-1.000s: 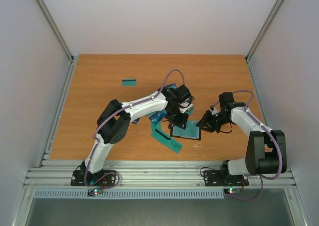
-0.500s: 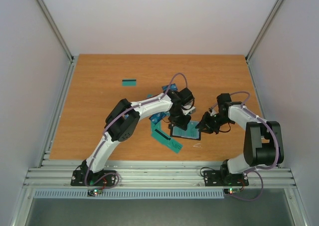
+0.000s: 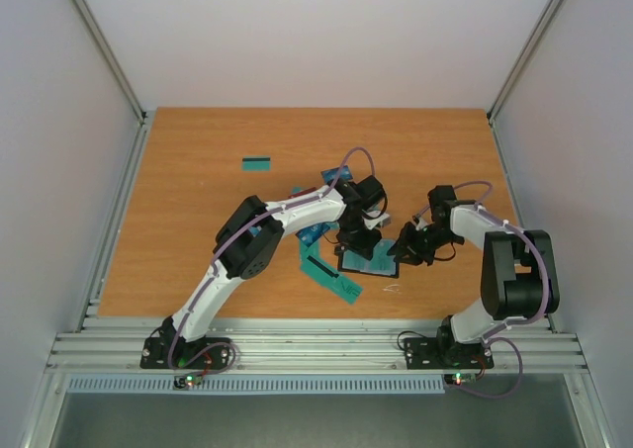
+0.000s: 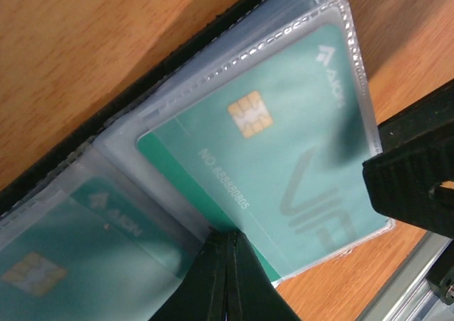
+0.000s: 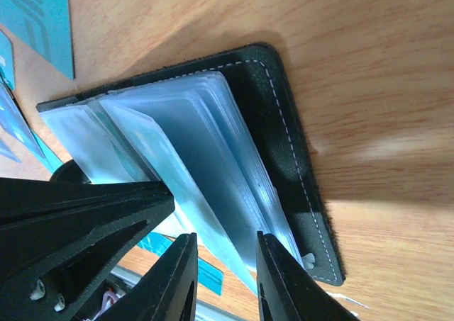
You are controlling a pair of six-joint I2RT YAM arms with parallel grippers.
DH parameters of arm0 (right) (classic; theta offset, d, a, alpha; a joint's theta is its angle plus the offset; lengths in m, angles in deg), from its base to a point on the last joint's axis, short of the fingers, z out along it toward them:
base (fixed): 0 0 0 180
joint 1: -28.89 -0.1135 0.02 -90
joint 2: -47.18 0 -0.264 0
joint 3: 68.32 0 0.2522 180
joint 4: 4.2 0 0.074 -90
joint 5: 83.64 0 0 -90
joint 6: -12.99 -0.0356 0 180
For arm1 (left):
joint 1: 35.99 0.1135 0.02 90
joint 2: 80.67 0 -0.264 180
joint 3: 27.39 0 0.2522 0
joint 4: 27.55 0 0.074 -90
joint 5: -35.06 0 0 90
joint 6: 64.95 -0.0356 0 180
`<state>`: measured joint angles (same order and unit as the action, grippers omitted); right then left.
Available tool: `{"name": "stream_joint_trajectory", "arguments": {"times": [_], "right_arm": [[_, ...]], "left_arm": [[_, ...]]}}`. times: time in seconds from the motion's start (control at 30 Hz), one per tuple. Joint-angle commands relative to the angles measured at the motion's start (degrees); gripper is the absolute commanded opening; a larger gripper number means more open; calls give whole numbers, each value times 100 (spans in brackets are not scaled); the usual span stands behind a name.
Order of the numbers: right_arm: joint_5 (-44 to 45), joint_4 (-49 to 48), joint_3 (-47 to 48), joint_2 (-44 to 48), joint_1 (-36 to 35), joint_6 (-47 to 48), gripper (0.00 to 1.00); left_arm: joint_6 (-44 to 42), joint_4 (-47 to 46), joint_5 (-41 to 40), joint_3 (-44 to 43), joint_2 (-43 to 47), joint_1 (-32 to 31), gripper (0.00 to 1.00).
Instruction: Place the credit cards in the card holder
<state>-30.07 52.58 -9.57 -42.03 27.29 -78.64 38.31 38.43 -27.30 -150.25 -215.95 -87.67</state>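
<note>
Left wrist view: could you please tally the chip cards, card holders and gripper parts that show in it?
Chip cards: 2
Card holder: 1
Left gripper, shut: 1
Right gripper fingers: 2
Total: 6

The card holder [image 5: 298, 165] is black with a line of pale stitching along its edge, and its sleeves [image 4: 213, 115] are clear, frosted plastic. The card [image 4: 284, 172] just in front of the black left gripper [image 4: 225, 278] is teal with a gold chip and darker teal lettering. The table [image 3: 198, 221] is orange-brown wood grain, and the card [image 3: 257, 163] well off from both grippers is teal with a black stripe.
</note>
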Motion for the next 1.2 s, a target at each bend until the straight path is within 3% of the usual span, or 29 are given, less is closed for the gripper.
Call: {"name": "stream_joint_trajectory", "arguments": {"times": [0.0, 0.47, 0.77, 1.17], "right_arm": [[-5, -49, 211, -90, -35, 69, 26], [-491, -350, 83, -229, -37, 74, 27], [-577, -393, -16, -258, -41, 69, 13], [-1177, -977, -234, -313, -140, -153, 12]], "left_arm": [[-130, 9, -16, -128, -303, -9, 0], [-150, -15, 86, -143, -350, -1, 0], [204, -495, 670, 74, 5, 86, 0], [765, -1019, 1278, 301, 60, 280, 0]]}}
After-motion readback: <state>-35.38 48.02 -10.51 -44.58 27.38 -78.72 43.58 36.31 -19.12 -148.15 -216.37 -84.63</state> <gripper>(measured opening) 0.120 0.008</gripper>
